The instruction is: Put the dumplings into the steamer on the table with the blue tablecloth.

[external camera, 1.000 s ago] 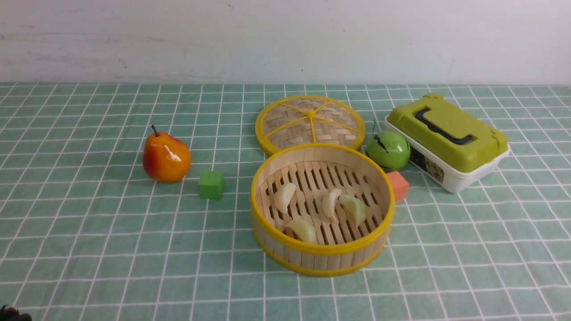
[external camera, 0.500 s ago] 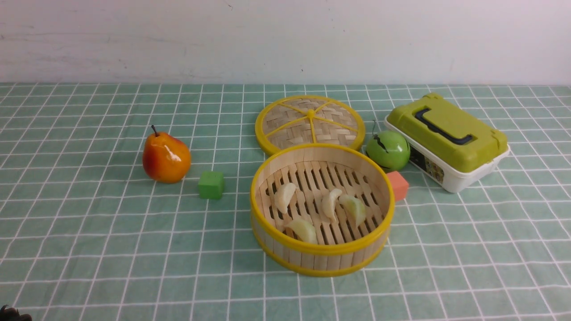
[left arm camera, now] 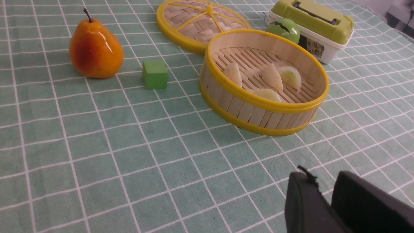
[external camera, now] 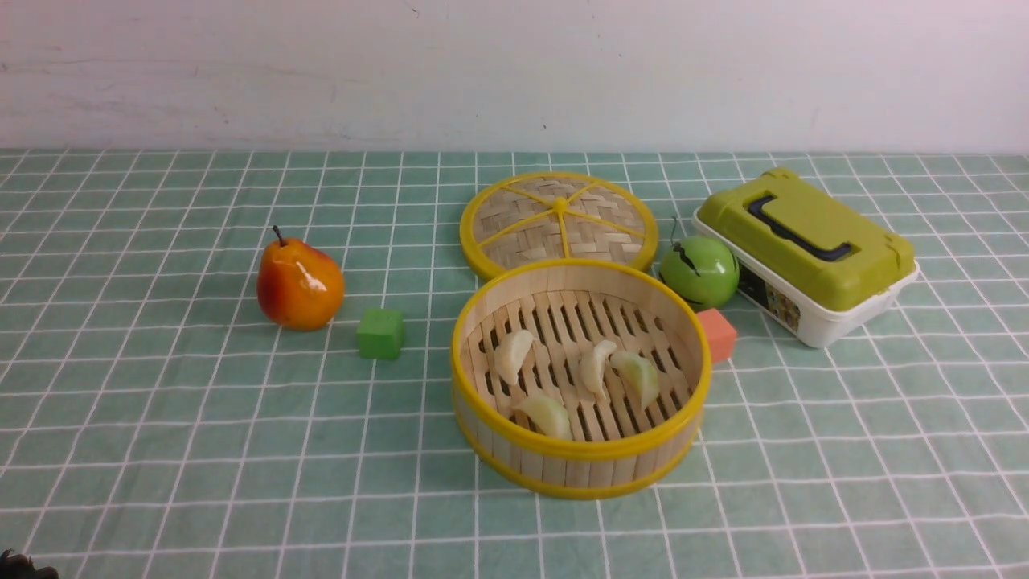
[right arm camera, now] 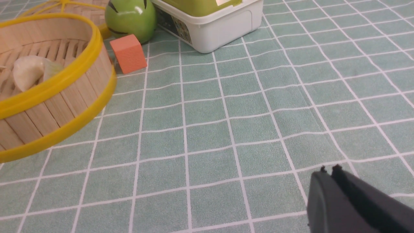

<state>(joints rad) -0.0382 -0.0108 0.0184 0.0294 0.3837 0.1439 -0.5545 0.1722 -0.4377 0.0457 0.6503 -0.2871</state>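
All four dumplings (external camera: pixel 577 371) lie on the slatted floor of the steamer (external camera: pixel 580 460) (none on the cloth), so the job looks finished. Behind the steamer sits its woven lid (external camera: pixel 559 219); a green apple (external camera: pixel 698 271) and an orange block (external camera: pixel 716 333) are just beside its far right rim, a green cube (external camera: pixel 380 333) and a pear (external camera: pixel 298 283) off to its left. The left tool (left arm camera: pixel 325 194) shows a narrow gap between its fingers and holds nothing; the right tool (right arm camera: pixel 330 171) is pressed together, empty. Both hang over bare bench (external camera: pixel 161 450), well apart from the steamer. Best move: retreat without brushing its rim.
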